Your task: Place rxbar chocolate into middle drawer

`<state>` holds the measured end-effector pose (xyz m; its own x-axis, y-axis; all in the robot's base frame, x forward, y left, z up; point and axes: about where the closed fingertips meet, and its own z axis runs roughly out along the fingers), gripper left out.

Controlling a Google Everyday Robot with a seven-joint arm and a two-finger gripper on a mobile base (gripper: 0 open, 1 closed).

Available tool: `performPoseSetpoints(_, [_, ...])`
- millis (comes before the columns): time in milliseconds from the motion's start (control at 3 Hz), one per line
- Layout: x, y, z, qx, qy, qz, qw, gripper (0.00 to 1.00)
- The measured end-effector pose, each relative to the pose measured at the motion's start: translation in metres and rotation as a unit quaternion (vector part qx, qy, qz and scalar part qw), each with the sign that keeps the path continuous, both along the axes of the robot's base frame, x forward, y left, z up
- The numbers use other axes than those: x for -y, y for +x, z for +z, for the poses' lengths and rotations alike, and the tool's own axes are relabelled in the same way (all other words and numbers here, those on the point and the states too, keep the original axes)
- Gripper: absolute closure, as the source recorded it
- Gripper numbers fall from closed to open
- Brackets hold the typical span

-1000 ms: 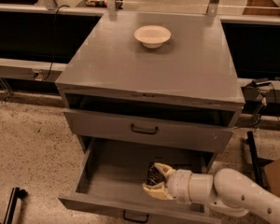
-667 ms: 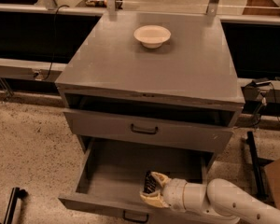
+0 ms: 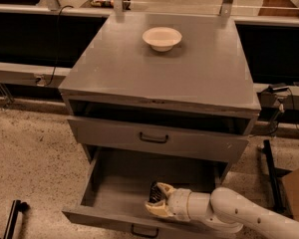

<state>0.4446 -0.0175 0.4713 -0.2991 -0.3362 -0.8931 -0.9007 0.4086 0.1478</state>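
You have the pincer [image 3: 157,200] down inside the pulled-out middle drawer [image 3: 117,183], close to its front wall, at the end of the white arm [image 3: 229,214] that reaches in from your lower right. Its pale fingers [image 3: 164,187] are clamped on the rxbar chocolate [image 3: 153,193], a dark bar held on edge between them; you cannot tell whether it touches the drawer floor. The upper drawer [image 3: 154,139] is pushed in, and a white bowl [image 3: 162,38] sits on the grey tabletop [image 3: 189,78].
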Motion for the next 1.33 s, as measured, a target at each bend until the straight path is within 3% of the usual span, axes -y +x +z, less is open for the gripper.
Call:
performPoseSetpoints(333, [0.004, 0.012, -0.007, 0.004, 0.005, -0.009, 0.9999, 1.0])
performPoseSetpoints(667, [0.014, 0.027, -0.017, -0.001, -0.003, -0.024, 0.9997, 0.82])
performPoseSetpoints(1333, [0.007, 0.063, -0.036, -0.019, -0.01, -0.013, 0.9997, 0.34])
